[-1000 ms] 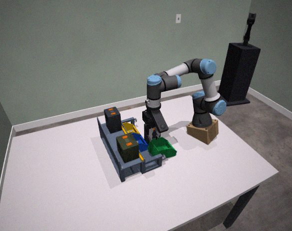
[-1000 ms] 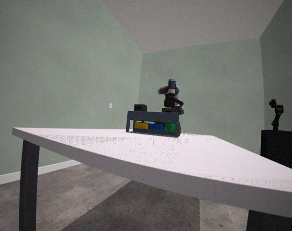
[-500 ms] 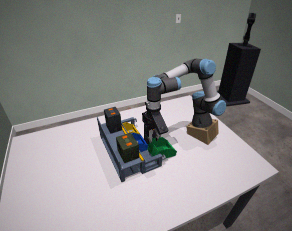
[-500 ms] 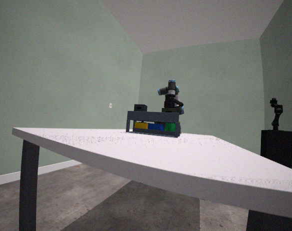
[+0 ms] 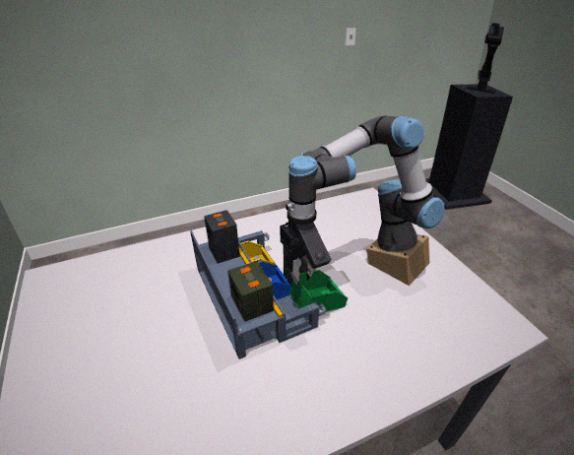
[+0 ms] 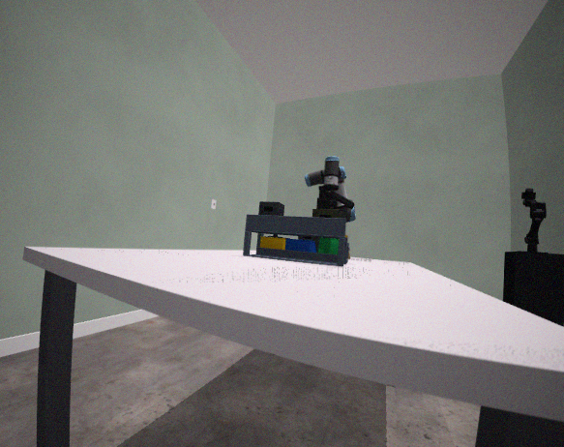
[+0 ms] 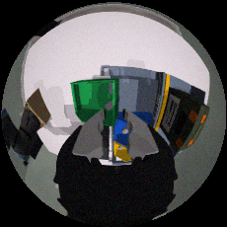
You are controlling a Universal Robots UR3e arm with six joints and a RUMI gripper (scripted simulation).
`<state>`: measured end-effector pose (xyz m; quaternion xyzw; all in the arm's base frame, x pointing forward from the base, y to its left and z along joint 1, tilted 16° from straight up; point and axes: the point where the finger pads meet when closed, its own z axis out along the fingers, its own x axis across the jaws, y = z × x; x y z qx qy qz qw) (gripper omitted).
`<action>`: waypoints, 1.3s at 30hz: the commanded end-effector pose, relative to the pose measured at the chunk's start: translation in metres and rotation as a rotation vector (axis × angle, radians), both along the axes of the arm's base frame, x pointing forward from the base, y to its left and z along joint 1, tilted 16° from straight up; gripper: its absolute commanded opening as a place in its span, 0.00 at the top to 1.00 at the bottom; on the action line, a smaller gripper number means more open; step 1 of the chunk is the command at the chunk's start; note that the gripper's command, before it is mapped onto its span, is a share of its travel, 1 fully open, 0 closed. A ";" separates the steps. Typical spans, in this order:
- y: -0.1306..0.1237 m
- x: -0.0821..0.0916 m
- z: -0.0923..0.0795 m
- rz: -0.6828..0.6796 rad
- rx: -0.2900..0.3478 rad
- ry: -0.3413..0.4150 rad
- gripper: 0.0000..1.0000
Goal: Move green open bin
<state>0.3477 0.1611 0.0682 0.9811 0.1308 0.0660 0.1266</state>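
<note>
The green open bin (image 5: 323, 293) (image 6: 328, 246) (image 7: 93, 99) sits at the near end of the grey shelf (image 5: 215, 292) (image 6: 295, 225) (image 7: 135, 89). It sticks out of the shelf's front toward the robot's base. My gripper (image 5: 302, 277) (image 7: 113, 110) points down at the bin's rear edge, on the side next to the blue bin (image 5: 279, 282) (image 7: 121, 132). The fingers stand a little apart with a narrow gap between them, and the bin's side wall runs up to that gap. I cannot make out any parts inside the bin.
A yellow bin (image 5: 255, 252) (image 6: 272, 243) lies beside the blue one in the shelf. Two dark boxes (image 5: 222, 235) (image 5: 250, 292) with orange marks stand on the shelf top. The arm's tan base block (image 5: 399, 258) stands to the right. A black pedestal (image 5: 468, 143) stands beyond the table.
</note>
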 end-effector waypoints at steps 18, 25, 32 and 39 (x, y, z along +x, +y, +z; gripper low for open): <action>-0.002 0.002 -0.009 0.000 0.001 -0.003 0.80; -0.004 0.003 -0.017 0.000 0.001 -0.003 0.80; -0.004 0.003 -0.018 0.000 0.001 -0.003 0.80; -0.005 0.004 -0.020 0.000 0.001 -0.003 0.80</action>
